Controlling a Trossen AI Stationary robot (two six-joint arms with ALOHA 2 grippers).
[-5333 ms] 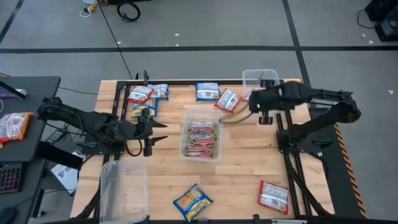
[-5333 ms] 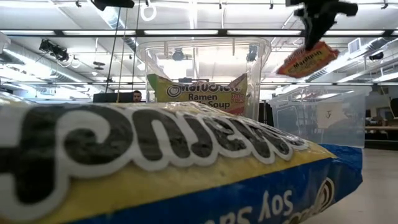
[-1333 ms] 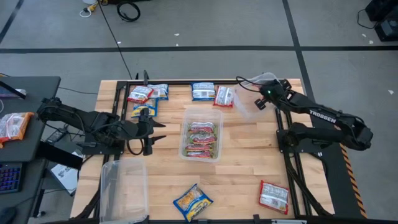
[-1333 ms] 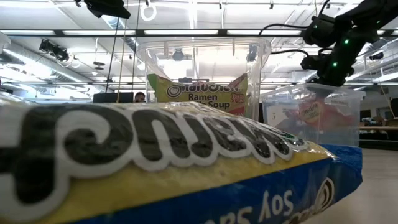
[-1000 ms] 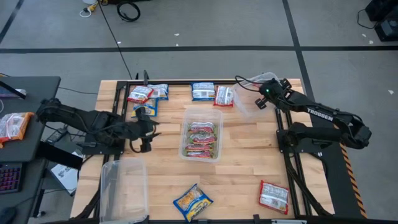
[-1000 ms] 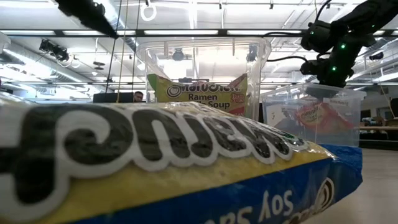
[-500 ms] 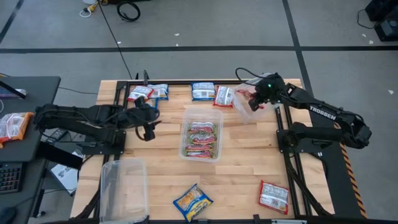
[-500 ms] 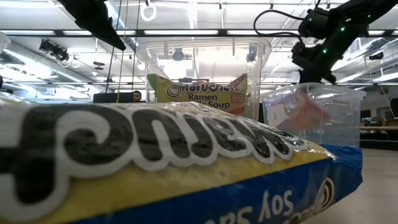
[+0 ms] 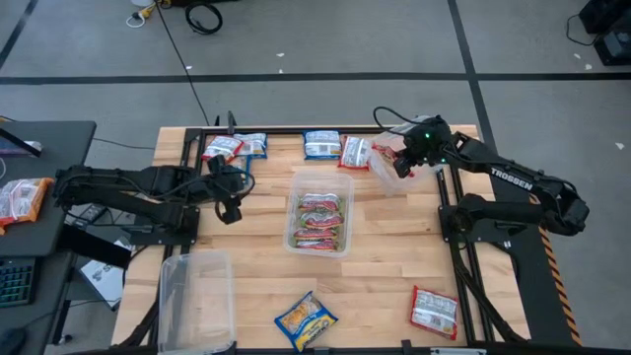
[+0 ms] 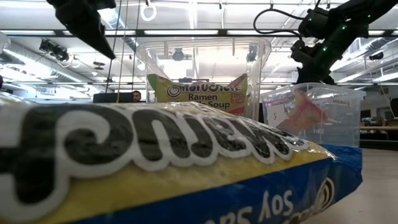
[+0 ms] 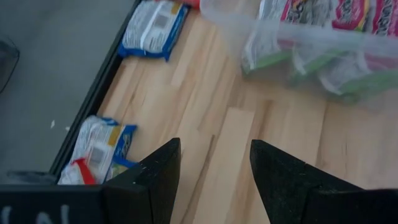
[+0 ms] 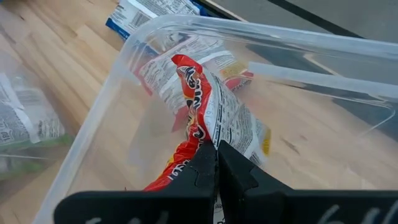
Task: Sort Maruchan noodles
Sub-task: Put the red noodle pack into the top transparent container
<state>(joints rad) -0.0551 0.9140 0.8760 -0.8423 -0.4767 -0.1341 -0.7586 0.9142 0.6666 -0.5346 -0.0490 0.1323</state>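
Fingers of the right gripper (image 12: 216,163) are pressed together on a red-and-white noodle packet (image 12: 208,118), held inside the clear tub (image 9: 389,168) at the table's far right; that arm reaches inward from the right edge. Across the table, the left gripper (image 11: 212,163) hangs with jaws parted and empty over bare wood near the blue-and-yellow packets (image 9: 230,150). Silvery packets lie in the middle tub (image 9: 317,219). From the low view, one packet (image 10: 155,162) up close blocks most of the table.

left gripper (image 11: 212,168) jaws apart, right gripper (image 12: 216,163) jaws closed
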